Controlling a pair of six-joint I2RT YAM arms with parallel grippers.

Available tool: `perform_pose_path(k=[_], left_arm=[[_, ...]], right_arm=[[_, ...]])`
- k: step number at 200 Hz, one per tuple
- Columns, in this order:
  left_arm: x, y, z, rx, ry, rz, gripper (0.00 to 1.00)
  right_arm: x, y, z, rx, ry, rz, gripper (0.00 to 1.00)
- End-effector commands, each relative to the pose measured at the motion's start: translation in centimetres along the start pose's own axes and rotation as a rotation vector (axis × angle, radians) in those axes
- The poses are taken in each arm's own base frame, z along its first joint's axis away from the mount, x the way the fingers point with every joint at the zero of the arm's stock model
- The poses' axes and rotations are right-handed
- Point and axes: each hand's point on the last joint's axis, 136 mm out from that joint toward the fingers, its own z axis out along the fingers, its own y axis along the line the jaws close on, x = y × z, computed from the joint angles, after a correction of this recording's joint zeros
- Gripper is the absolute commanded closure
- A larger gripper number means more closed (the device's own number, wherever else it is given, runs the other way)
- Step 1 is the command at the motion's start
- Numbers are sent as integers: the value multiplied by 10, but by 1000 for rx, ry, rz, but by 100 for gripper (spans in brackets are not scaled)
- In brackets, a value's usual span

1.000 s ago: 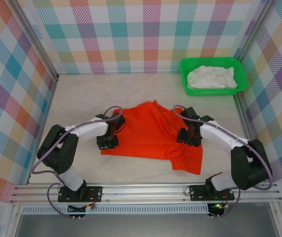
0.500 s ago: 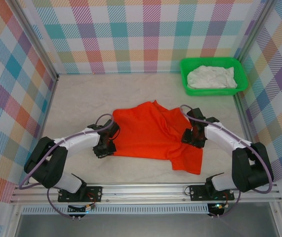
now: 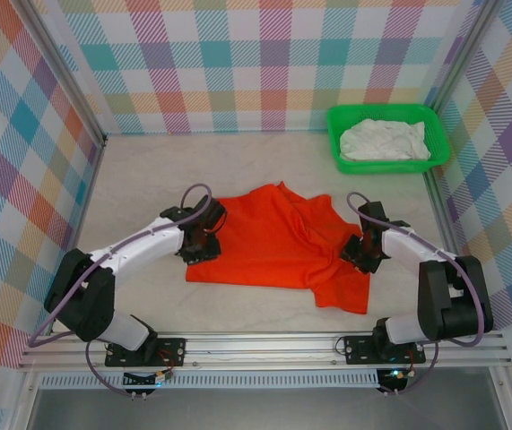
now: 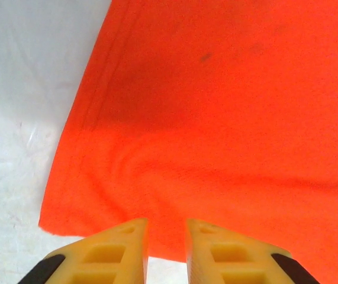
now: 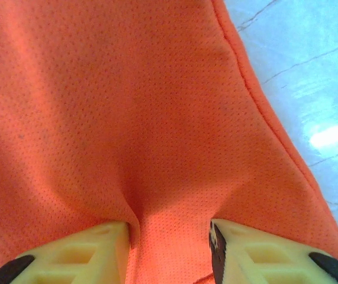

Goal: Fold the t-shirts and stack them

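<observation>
Sliding outward, our right gripper (image 3: pixel 363 257) now straddles a pucker at the orange t-shirt's (image 3: pixel 273 242) right side mid-table, jaws narrowing, unclamped; our left gripper (image 3: pixel 198 250) hovers over its left hem, so we judge the fold nearly ready.

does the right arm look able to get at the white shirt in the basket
Probably not yet: the right gripper has a fold of the orange t-shirt between its fingers. Otherwise the way to the white t-shirt looks free.
</observation>
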Motion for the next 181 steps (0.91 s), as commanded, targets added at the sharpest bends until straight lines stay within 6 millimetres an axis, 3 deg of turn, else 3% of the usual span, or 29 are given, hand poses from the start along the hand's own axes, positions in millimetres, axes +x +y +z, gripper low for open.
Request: perform_pose_path(k=[1, 17, 48, 63, 81, 137, 163, 181], left_arm=[[-12, -8, -8, -32, -9, 75, 77], [-26, -26, 3, -17, -15, 97, 77], [-36, -60, 51, 36, 31, 112, 82], [-32, -61, 72, 22, 54, 102, 83], [-20, -48, 86, -20, 76, 89, 84], [36, 9, 82, -116, 117, 40, 83], [45, 17, 71, -121, 106, 38, 82], [39, 12, 57, -103, 80, 42, 82]], right_arm=[[-1, -2, 8, -9, 4, 45, 59], [-1, -4, 11, -4, 10, 57, 59], [1, -7, 13, 0, 18, 79, 59], [1, -10, 13, 2, 18, 90, 59], [2, -15, 10, 4, 13, 114, 59], [7, -34, 2, 45, -38, 179, 58], [8, -35, 2, 47, -40, 191, 57], [8, -32, 0, 30, -34, 178, 59]])
